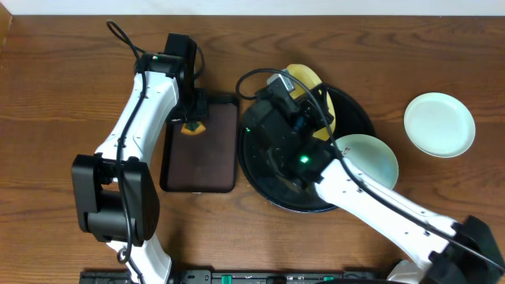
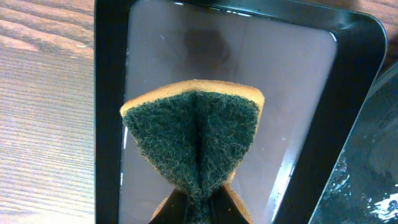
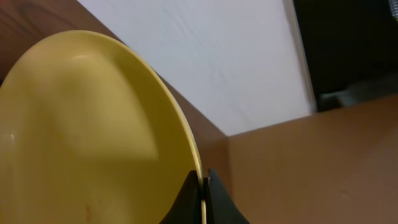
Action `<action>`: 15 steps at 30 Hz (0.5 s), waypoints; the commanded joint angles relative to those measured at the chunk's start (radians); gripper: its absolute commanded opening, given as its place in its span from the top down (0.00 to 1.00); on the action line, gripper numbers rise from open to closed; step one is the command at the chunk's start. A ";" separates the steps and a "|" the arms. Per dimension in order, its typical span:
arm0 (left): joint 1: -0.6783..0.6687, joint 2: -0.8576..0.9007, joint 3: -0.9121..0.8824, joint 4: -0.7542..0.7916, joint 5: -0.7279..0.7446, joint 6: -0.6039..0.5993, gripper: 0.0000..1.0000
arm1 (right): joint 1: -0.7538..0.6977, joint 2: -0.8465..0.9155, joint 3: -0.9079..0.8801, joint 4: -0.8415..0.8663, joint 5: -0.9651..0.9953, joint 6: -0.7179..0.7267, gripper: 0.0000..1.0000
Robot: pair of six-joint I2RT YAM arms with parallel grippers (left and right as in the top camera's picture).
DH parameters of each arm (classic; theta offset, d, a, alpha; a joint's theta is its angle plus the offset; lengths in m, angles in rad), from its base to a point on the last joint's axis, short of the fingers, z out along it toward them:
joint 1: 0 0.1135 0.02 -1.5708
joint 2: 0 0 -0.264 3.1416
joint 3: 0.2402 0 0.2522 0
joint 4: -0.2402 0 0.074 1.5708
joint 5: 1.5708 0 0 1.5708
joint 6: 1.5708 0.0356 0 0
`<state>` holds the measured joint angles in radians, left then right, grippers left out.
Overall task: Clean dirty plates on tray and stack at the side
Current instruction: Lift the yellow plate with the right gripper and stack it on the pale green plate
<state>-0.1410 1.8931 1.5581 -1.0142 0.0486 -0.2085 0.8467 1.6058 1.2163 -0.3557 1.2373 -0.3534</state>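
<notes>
A folded kitchen sponge, green scouring face outward with a yellow foam back (image 2: pixel 193 137), fills the left wrist view, pinched at its lower end by the pressed-together left end effector (image 2: pixel 198 204). It hangs over the small rectangular dark brown tray (image 2: pixel 109 124), which holds nothing else; its glossy floor may be wet, I cannot tell.

The right end effector (image 3: pixel 204 184) is clamped on the rim of the pale yellow round plate (image 3: pixel 87 137), holding it tilted up on edge above the far side of the large round glossy black tray (image 1: pixel 357 101). Sponge and yellow plate are well apart.

One pale mint round plate (image 1: pixel 371 158) lies flat inside the black tray, at its right side. A second pale mint plate (image 1: pixel 439 125) sits alone on the wooden bench (image 1: pixel 63 79), off to the right.

By my reading, that lone plate is finished and starts the stack. The yellow one is up for wiping but not yet touched. The mint one in the tray remains.
</notes>
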 commanded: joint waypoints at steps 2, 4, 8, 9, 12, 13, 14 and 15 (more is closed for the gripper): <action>0.000 0.007 -0.004 -0.002 -0.012 0.010 0.92 | 0.003 0.016 0.010 0.050 0.105 -0.028 0.99; 0.000 0.007 -0.004 -0.002 -0.012 0.010 0.92 | 0.006 0.016 0.010 0.075 0.090 -0.028 0.99; 0.000 0.007 -0.004 -0.002 -0.012 0.010 0.92 | 0.012 0.016 0.010 0.070 0.089 0.000 0.99; 0.000 0.007 -0.004 -0.002 -0.011 0.010 0.92 | 0.011 0.016 0.010 0.066 0.080 0.002 0.99; 0.000 0.007 -0.004 -0.002 -0.011 0.010 0.92 | 0.007 0.016 0.010 0.028 -0.060 0.007 0.99; 0.000 0.007 -0.004 -0.002 -0.011 0.010 0.92 | 0.002 0.016 0.010 0.004 -0.140 0.041 0.99; 0.000 0.007 -0.004 -0.002 -0.011 0.010 0.92 | -0.005 0.016 0.010 -0.021 -0.205 0.080 0.99; 0.000 0.007 -0.004 -0.002 -0.011 0.010 0.92 | -0.014 0.016 0.010 -0.048 -0.275 0.127 0.99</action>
<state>-0.1410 1.8931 1.5581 -1.0142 0.0490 -0.2085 0.8463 1.6260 1.2163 -0.3580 1.1835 -0.3489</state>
